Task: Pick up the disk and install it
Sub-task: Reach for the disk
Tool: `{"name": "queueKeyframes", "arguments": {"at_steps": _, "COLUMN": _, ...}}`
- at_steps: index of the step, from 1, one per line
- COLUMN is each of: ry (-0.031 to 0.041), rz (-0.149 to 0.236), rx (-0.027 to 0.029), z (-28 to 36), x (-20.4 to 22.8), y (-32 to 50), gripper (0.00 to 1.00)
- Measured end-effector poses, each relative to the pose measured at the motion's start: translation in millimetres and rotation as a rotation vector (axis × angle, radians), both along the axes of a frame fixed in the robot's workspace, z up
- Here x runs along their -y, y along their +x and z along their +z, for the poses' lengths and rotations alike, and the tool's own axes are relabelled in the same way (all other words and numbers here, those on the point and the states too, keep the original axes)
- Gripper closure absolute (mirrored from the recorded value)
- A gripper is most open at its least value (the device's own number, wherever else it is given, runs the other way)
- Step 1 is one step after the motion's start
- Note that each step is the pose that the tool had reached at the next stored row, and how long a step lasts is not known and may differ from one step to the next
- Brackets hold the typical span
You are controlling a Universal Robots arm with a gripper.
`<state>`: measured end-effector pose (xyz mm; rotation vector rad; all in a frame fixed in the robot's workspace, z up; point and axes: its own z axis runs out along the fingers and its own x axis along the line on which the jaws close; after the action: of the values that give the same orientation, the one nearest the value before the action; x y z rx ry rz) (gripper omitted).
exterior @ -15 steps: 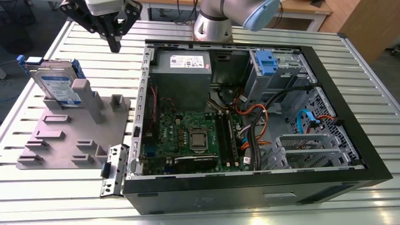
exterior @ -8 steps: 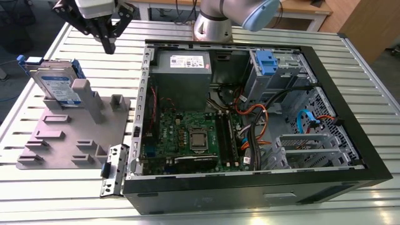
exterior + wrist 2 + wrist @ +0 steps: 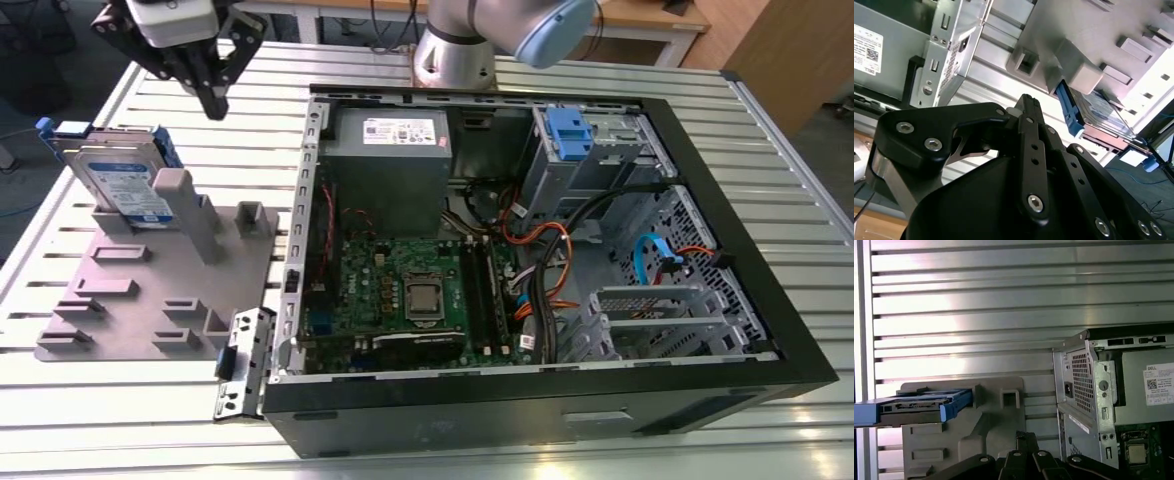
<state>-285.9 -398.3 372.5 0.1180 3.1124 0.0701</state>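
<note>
The disk [image 3: 123, 180] is a silver slab with a white and blue label and blue side rails. It stands on edge in a slot of the grey fixture [image 3: 160, 300] at the exterior view's left. My gripper [image 3: 214, 104] hangs in the air above and behind the disk, towards the table's far edge. Its black fingers are closed together with nothing between them. In the second wrist view the fingertips [image 3: 1026, 101] point towards the disk's blue rail [image 3: 1070, 114]. In the first wrist view the disk [image 3: 919, 407] lies beyond the gripper [image 3: 1021, 436].
An open computer case [image 3: 534, 405] lies on the slatted metal table [image 3: 147, 420], right of the fixture. Inside are a motherboard [image 3: 400, 290], a grey power supply [image 3: 387, 150], cables and a drive bay holding a blue clip [image 3: 567, 135]. The arm's base [image 3: 454, 50] stands behind the case.
</note>
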Motion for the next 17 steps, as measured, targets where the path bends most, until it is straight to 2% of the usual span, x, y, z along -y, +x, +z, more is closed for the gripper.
{"name": "queueKeyframes", "arguments": {"at_steps": 10, "ry": 0.0000, "rz": 0.000, "rx": 0.0000, "z": -5.5, "x": -3.4, "y": -26.2, "gripper": 0.89}}
{"name": "queueKeyframes", "arguments": {"at_steps": 17, "ry": -0.0001, "rz": 0.000, "rx": -0.0001, "z": -7.2, "x": -4.5, "y": -36.3, "gripper": 0.89}}
